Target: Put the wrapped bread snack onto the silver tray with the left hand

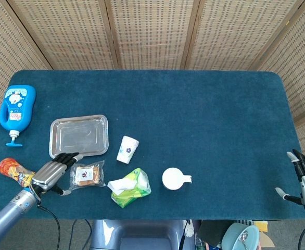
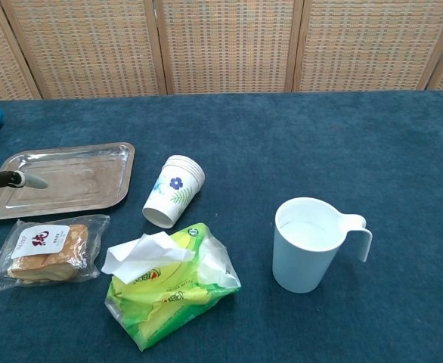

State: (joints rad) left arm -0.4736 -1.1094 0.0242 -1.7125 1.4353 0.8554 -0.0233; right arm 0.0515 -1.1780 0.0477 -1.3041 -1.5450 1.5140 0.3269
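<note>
- My left hand [image 1: 52, 172] hovers at the front left of the worktop [image 1: 204, 114], just left of the snack [image 1: 87, 175]; fingers apart and stretched toward the tray [image 1: 79, 135], holding nothing.
- In the chest view only one fingertip [image 2: 11, 179] of that hand shows, over the tray's left part.
- Snack lies flat on the worktop in its clear wrapper, just in front of the tray's front edge, not on it. Whether my fingers touch the wrapper, I cannot tell.
- Tray sits bare, shiny, left of centre.
- My right hand [image 1: 304, 179] hovers at the far right front edge of the worktop, fingers spread, empty.
- Paper cup [image 1: 127, 149] lies tipped on its side just right of the tray, mouth away from me.
- Green tissue pack [image 1: 129, 187] sits in front of the cup, a white tissue sticking out.
- White mug [image 1: 174, 178] stands upright right of the pack, handle to the right.
- Blue bottle [image 1: 16, 110] lies at the far left; an orange packet [image 1: 13, 171] lies near the left front edge, beside my left hand.
</note>
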